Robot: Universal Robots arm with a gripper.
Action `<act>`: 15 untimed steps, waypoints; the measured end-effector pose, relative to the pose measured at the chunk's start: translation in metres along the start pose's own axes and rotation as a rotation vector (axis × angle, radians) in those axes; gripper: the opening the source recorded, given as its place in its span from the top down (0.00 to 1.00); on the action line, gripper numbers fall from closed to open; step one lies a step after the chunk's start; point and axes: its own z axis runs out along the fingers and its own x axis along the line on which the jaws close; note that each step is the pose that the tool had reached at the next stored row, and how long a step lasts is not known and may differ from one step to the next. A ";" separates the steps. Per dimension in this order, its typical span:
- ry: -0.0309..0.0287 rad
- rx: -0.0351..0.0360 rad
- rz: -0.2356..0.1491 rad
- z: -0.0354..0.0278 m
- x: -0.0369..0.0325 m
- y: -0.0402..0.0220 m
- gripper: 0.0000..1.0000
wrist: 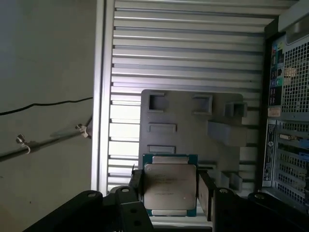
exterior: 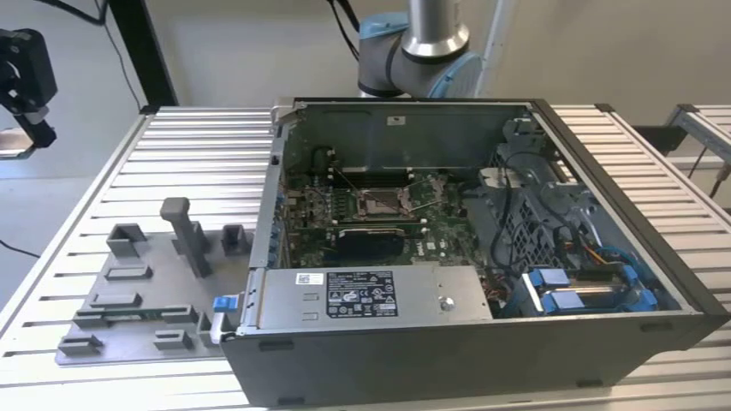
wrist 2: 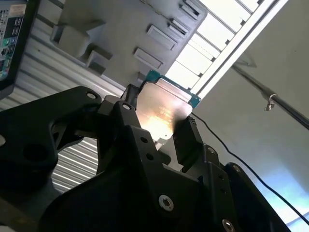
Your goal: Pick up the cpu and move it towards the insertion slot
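In both wrist views the cpu (wrist: pixel 170 180) (wrist 2: pixel 163 104), a flat square chip with a pale silver face and a teal edge, sits clamped between the black fingers of my gripper (wrist: pixel 170 191) (wrist 2: pixel 157 121). The gripper is shut on it. It hangs in the air above the grey tray (wrist: pixel 193 125) and the ribbed table. In the exterior view my gripper (exterior: pixel 26 81) is high at the exterior view's far left, well away from the open computer case. The insertion slot (exterior: pixel 375 201), a shiny metal-framed socket with a dark centre, lies on the green board inside that case.
The open computer case (exterior: pixel 457 342) takes up the table's middle and the exterior view's right. Upright blocks stand on the grey tray (exterior: pixel 149 291) beside it. A black rectangular patch (exterior: pixel 365 244) lies just in front of the slot. The arm's base (exterior: pixel 417 51) rises behind the case.
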 end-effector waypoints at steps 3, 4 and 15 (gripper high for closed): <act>-0.0002 0.0002 0.000 -0.0025 -0.0001 0.0001 1.00; 0.0001 0.0005 0.000 -0.0033 -0.0005 0.0001 1.00; 0.0016 0.0003 0.000 -0.0029 -0.0281 -0.0006 1.00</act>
